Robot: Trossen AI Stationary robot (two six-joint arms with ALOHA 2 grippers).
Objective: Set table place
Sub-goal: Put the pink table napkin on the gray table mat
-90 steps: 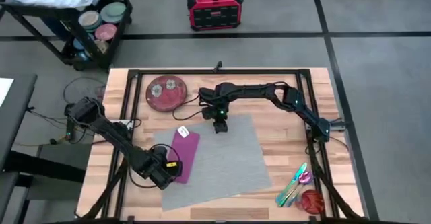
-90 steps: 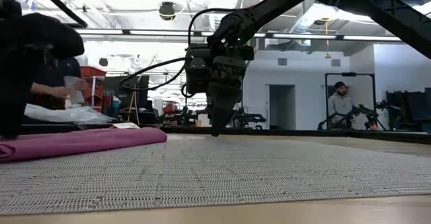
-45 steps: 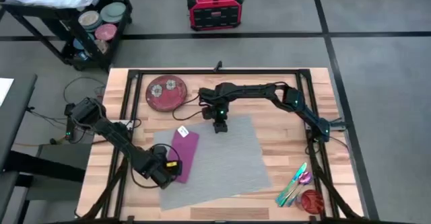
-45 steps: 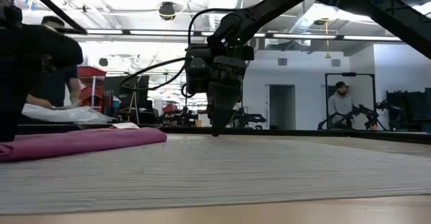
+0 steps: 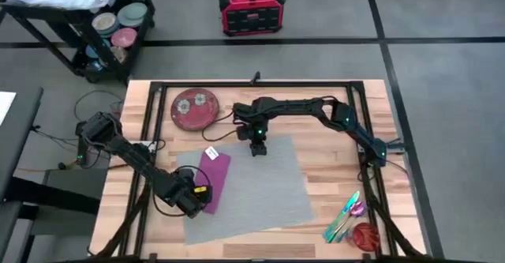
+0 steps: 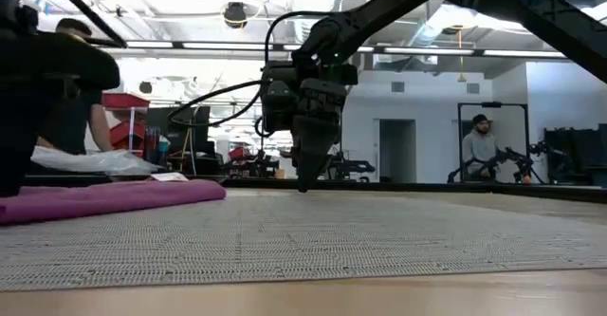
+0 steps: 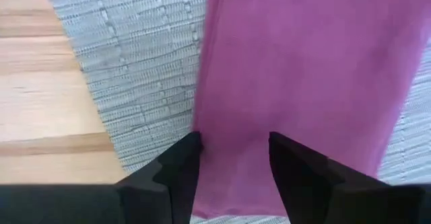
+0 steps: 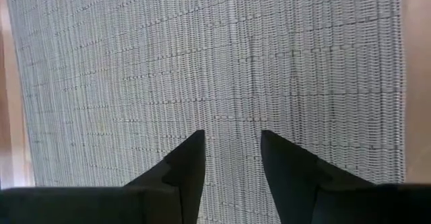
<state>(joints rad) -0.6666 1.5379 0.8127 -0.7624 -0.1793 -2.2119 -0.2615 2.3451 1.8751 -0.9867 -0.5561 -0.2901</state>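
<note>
The table (image 5: 331, 148), a top of light wooden planks with a black frame, is seen from above with the grey placemat (image 5: 260, 188) laid across its middle, slightly skewed to the table's edges. A folded purple napkin (image 5: 213, 176) is laid on the placemat's left part, a small white tag showing at its far end.

The left gripper (image 5: 197, 201) is held low over the near end of the napkin, at the placemat's near-left part. In the left wrist view its fingers (image 7: 178, 167) are seen spread, with purple cloth showing in the gap between them (whether the cloth is actually touched cannot be told).

The right gripper (image 5: 257, 147) is placed at the far edge of the placemat, near the middle of that edge, pointing straight down. In the low view its tips (image 6: 305, 185) are brought down to the mat's surface or just above it; which of the two cannot be told. In the right wrist view the fingers (image 8: 188, 163) are seen parted, with only grey weave between them and nothing pinched.

A red plate (image 5: 194, 108) is set on the bare wood at the far left of the table, just beyond the placemat's far-left corner. Coloured cutlery (image 5: 344, 216) and a small red round object (image 5: 364, 236) are found at the near right corner, off the mat.
</note>
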